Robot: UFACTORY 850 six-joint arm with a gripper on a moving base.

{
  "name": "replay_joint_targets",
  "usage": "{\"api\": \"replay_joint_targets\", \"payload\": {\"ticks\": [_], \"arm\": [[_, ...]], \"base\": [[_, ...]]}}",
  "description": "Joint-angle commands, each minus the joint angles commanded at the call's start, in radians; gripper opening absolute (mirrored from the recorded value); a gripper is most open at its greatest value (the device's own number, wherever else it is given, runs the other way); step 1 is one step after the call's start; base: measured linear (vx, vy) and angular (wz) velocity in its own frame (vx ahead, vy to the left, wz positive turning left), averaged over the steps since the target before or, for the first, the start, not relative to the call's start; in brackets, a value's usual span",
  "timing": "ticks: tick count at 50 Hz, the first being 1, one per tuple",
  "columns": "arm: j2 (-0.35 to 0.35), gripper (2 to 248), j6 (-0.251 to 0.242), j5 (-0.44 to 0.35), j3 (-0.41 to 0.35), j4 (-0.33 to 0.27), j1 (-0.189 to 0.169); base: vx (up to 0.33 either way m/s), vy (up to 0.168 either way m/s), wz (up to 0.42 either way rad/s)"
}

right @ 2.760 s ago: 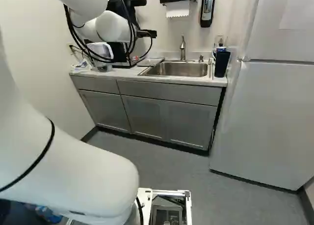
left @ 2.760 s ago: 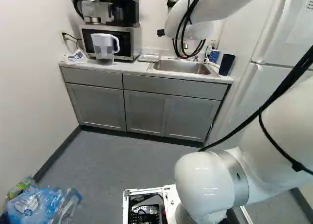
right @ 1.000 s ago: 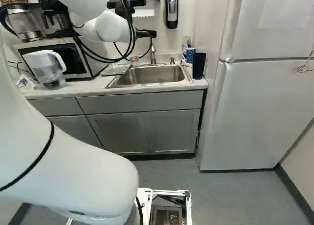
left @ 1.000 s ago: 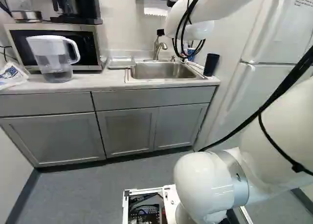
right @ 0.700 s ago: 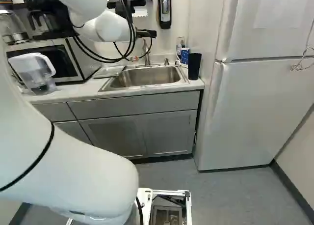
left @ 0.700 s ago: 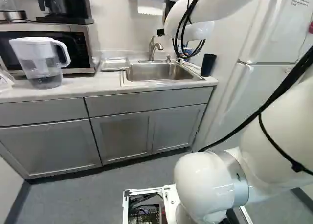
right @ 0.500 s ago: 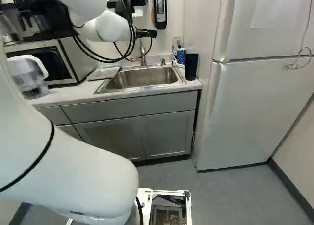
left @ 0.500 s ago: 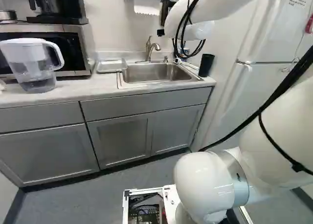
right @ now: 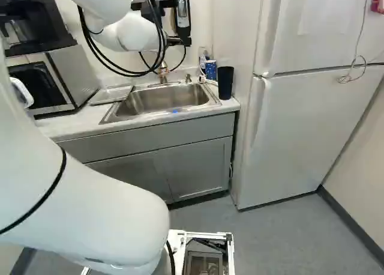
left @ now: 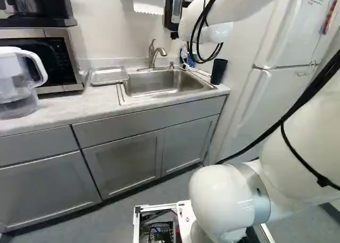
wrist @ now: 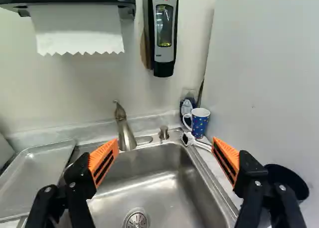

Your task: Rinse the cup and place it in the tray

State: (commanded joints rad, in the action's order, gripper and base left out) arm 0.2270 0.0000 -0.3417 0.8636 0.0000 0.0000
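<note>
Your base is rolling closer to the counter (left: 79, 107) and turning toward the refrigerator (right: 300, 125), so the whole scene is shifting in both base views while your arm is keeping its pose above its lowest joint. Your gripper (right: 180, 41) is pointing ahead over the stainless-steel sink (wrist: 184, 188), its two orange-padded fingers (wrist: 104, 161) standing wide apart. You are seeing the blue patterned mug (wrist: 200, 124) upright ahead of the gripper (wrist: 165, 151), behind the sink's corner and just inside the line of the refrigerator-side finger. A white-headed brush (wrist: 188, 138) is lying before it. Ahead, between the fingers, the faucet (wrist: 124, 131) is rising behind the basin. Beside the other finger, the metal tray (wrist: 40, 163) is resting along the sink. Your refrigerator-side finger is partly covering the dark tumbler (wrist: 286, 180), and the water pitcher (left: 10, 89) is standing well apart, past the tray.
</note>
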Motion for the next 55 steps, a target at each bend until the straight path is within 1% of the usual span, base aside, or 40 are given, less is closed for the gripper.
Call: {"api": "replay_joint_targets", "payload": {"ticks": [7,30,55], "arm": [[0.0,247,0.0,0.0,0.0,0.0,0.0],[0.0,247,0.0,0.0,0.0,0.0,0.0],[-0.01,247,0.0,0.0,0.009,0.0,0.0]], "base": [[0.099,0.042,-0.186],[0.087,0.069,-0.022],[0.003,0.002,0.0]]}}
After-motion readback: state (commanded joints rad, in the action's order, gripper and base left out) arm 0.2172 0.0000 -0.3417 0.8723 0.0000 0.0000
